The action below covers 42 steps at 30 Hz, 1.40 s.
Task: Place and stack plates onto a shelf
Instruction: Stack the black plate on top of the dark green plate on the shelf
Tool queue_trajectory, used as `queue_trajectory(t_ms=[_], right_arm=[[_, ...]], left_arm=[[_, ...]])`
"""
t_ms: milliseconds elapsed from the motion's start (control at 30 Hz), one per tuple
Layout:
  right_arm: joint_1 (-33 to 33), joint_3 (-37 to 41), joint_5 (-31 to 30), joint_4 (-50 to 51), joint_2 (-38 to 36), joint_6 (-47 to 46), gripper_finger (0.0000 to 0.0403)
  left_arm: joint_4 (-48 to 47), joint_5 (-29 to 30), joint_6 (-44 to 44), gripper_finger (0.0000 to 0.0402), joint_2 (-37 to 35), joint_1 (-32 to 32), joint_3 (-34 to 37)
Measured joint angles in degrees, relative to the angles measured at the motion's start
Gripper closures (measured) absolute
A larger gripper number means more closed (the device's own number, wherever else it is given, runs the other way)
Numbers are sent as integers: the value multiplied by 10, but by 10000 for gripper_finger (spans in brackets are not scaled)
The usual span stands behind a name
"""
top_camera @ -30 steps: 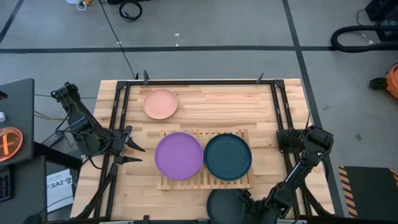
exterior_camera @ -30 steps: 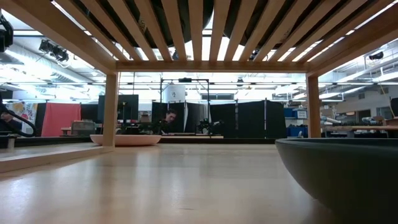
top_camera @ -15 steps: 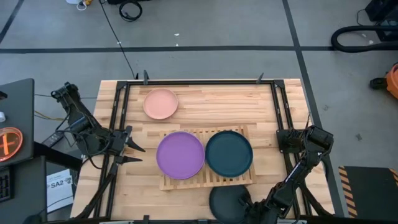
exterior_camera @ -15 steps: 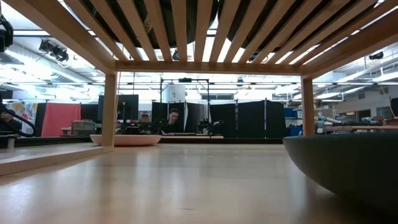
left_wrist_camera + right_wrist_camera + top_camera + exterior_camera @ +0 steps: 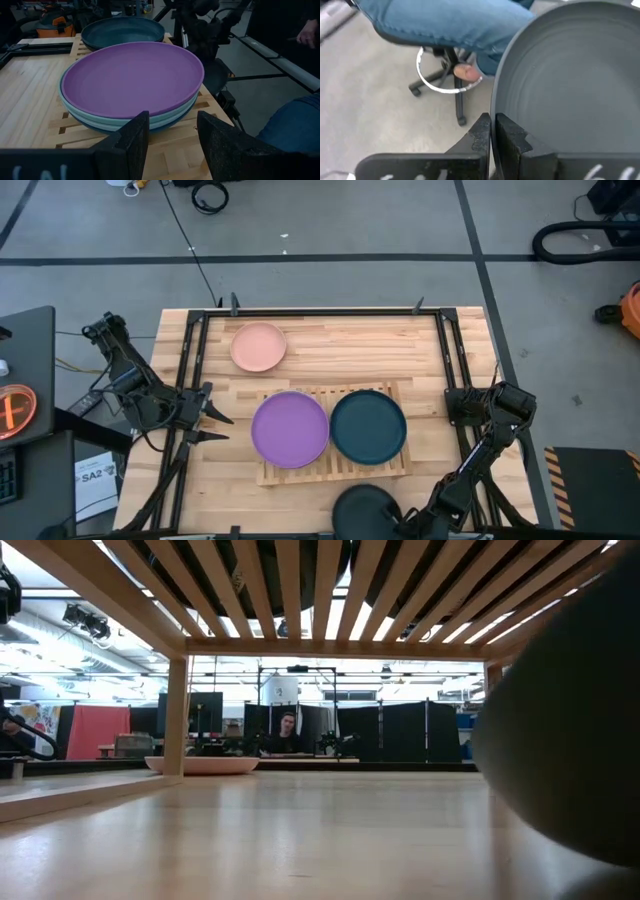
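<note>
At table edge, right claw (image 5: 492,131) pinching black plate (image 5: 570,75)

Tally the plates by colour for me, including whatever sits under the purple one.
Purple round matte plate: 1
Mint green plate: 1
Pale blue-white plate: 1
Dark teal/blue plates: 2
Salmon pink plate: 1
Black plate, gripped at its rim by the right end effector: 1
Total: 7 plates

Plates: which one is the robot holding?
The black plate, at the table's near edge. The right gripper is shut on its rim. The purple plate and teal plate lie on the shelf; the pink plate lies on the table.
</note>
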State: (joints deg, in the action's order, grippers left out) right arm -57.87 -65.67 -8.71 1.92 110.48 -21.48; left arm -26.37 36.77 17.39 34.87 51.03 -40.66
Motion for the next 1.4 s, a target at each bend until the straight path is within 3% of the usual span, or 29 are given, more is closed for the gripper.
queue_trajectory(t_ms=[667, 1233, 1400], right_arm=[[5, 0, 4, -67, -57, -43, 381], [46, 0, -1, -70, -219, -37, 381], [63, 0, -2, -69, -282, 19, 381]], left_arm=[[0, 0, 0, 230, 0, 0, 0], [0, 0, 0, 230, 0, 0, 0], [0, 0, 0, 230, 0, 0, 0]])
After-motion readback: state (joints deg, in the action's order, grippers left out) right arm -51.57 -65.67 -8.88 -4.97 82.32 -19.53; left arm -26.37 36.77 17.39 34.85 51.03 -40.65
